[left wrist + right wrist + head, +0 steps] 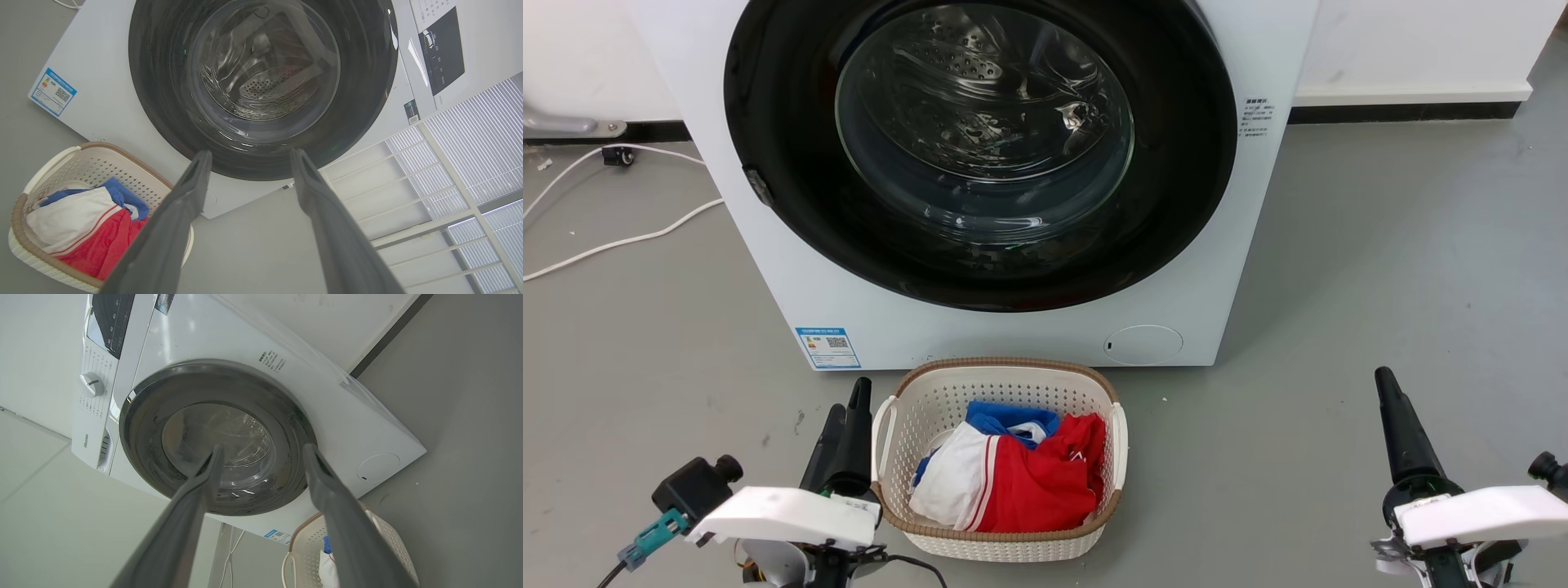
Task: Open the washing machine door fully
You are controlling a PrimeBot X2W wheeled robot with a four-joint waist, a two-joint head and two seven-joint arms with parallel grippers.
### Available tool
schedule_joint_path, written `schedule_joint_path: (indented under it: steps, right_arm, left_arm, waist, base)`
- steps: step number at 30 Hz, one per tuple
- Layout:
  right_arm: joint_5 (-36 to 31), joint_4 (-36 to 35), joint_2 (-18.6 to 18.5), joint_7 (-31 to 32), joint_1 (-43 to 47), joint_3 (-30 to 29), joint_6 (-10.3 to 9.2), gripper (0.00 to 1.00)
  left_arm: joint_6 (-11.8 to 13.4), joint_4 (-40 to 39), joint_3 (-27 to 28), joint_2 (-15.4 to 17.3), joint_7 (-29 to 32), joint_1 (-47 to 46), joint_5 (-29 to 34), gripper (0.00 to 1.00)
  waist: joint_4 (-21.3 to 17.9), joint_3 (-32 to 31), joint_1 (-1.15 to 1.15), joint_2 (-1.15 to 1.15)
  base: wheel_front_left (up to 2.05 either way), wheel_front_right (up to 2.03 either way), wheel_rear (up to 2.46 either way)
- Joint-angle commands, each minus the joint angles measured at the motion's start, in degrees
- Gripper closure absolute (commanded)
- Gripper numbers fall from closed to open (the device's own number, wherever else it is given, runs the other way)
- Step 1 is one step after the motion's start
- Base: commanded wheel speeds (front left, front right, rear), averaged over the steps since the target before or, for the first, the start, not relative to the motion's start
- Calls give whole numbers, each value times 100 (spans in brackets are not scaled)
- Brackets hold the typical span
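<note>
The washing machine door (1184, 147) is shut; its edge tab (758, 186) lies forward and leftward, nearer the left gripper (251, 153) than the right gripper (262, 447); both are released, holding nothing.

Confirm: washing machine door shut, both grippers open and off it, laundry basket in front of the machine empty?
Not empty. The head view shows the laundry basket holding red, white and blue clothes. The rest stands: the washing machine door looks shut, and the left gripper and right gripper are open and off it.
</note>
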Motion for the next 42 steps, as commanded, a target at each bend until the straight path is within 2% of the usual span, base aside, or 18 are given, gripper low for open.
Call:
schedule_joint_path:
  steps: [1,12,21,32,42]
  right_arm:
    - [-329,-131,-25,-44,-48,-15,6,0]
    - [-1869,-353,22,-1,16,-71,7,0]
    - [-2693,-496,-12,50,48,-4,8,0]
    - [-3585,-630,-35,87,114,-25,10,0]
    - [-4246,-751,-4,109,172,-108,11,0]
  left_arm:
    - [34,-105,-29,20,-64,-66,311,0]
    - [239,-150,-302,182,-267,-117,1768,0]
    - [418,-125,-566,373,-421,-202,2649,0]
    - [696,-88,-816,567,-593,-273,3425,0]
    - [852,-87,-939,633,-715,-281,3807,0]
  waist:
    - [0,1,0,0]
    - [-2,5,0,0]
    - [-10,12,0,0]
    - [-16,17,0,0]
    - [-13,18,0,0]
  base:
    - [0,0,0]
    - [0,0,0]
    - [0,0,0]
    - [0,0,0]
    - [0,0,0]
